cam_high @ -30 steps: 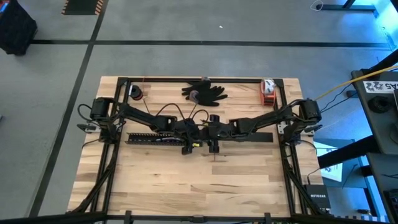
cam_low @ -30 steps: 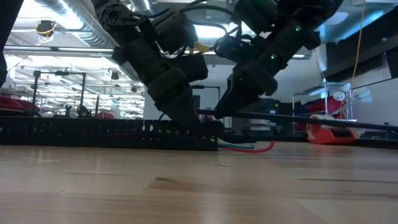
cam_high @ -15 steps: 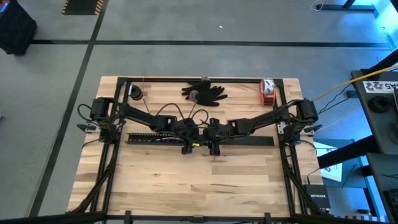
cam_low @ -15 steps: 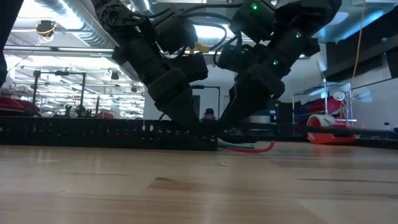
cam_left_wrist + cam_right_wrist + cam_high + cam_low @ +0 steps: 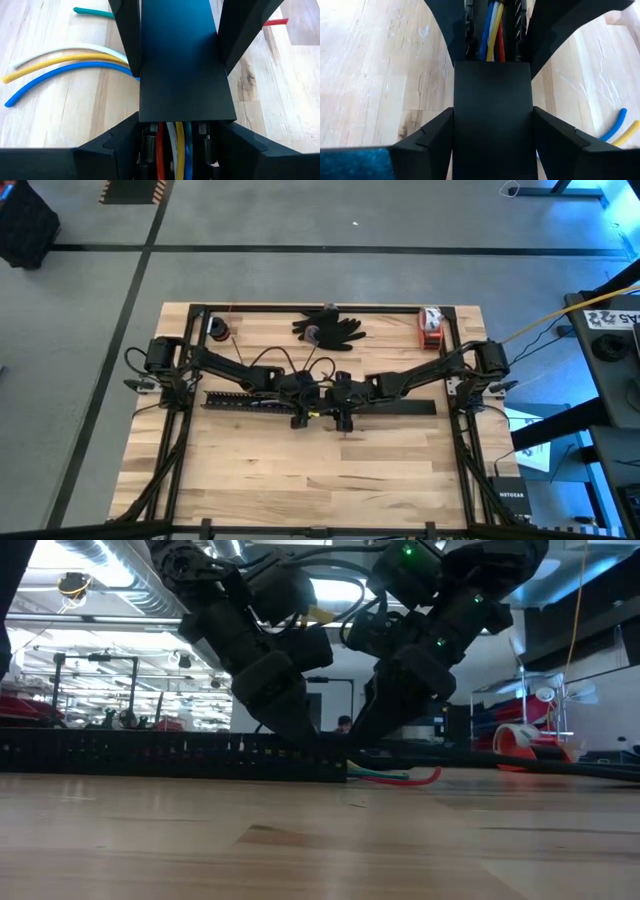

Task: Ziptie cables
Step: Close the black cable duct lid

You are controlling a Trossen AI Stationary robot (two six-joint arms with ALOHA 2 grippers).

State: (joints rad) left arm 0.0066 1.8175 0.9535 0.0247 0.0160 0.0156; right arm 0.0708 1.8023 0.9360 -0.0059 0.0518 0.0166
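At the middle of the table (image 5: 300, 480) we read the step as still preparation. The cables (image 5: 60, 60) are being housed in the duct, and no tie is on them yet.

From the left post the left arm reaches inward, bent low over the comb-slotted bar (image 5: 240, 402). Its left pincer (image 5: 298, 417) points down at that bar's right end, set narrow, with its fingers against the bar's sides. Red, white, yellow and blue wires run along the channel between those fingers. Their loose ends curl out onto the wood just beside the pincer. In the low view a teal end and a red end poke out past the bar.

Just to the right, tip to tip with it, the right pincer (image 5: 345, 418) is clamped across the flat black strip (image 5: 410, 407). The strip's end butts up to the channel. The right arm mirrors the left, stretched in from its own post.

We cannot find the ziptie in any view. By our judgement the next move calls for seating the strip squarely, letting go, then finding the ziptie and gathering the stray ends close enough to loop.
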